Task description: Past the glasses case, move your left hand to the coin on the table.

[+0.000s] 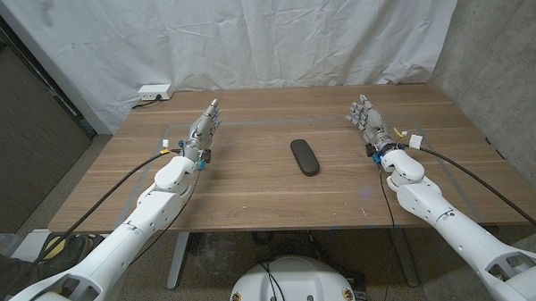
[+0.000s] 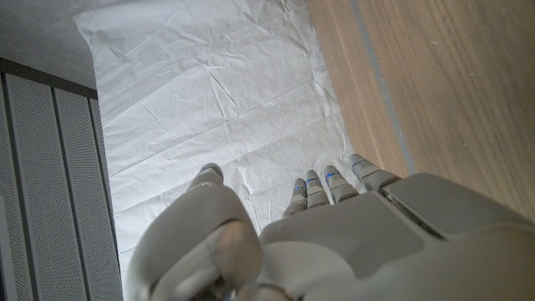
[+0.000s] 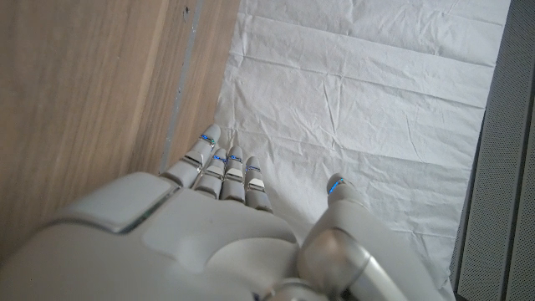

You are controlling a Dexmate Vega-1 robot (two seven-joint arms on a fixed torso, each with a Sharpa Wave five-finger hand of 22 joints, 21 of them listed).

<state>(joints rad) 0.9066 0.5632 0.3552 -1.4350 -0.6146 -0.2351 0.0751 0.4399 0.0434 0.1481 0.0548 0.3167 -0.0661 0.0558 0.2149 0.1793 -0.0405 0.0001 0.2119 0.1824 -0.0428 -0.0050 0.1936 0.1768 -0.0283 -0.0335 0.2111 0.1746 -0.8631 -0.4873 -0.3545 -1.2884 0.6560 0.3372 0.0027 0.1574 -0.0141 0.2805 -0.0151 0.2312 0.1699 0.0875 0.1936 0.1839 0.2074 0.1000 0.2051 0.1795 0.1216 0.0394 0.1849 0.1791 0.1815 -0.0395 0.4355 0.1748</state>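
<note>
Glasses case [image 1: 306,156], dark, oblong, lies mid-table between the two arms. Coin: cannot make one out on the wood. Left hand [image 1: 205,130] well left of the case, fingers extended and apart, holding nothing. Right hand [image 1: 366,118] likewise on the far side, spread, empty. White sheet [image 1: 246,35] hangs behind the table [image 1: 252,191].

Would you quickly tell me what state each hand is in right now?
Left hand: open, fingers extended, holding nothing.
Right hand: open, fingers extended, holding nothing.
</note>
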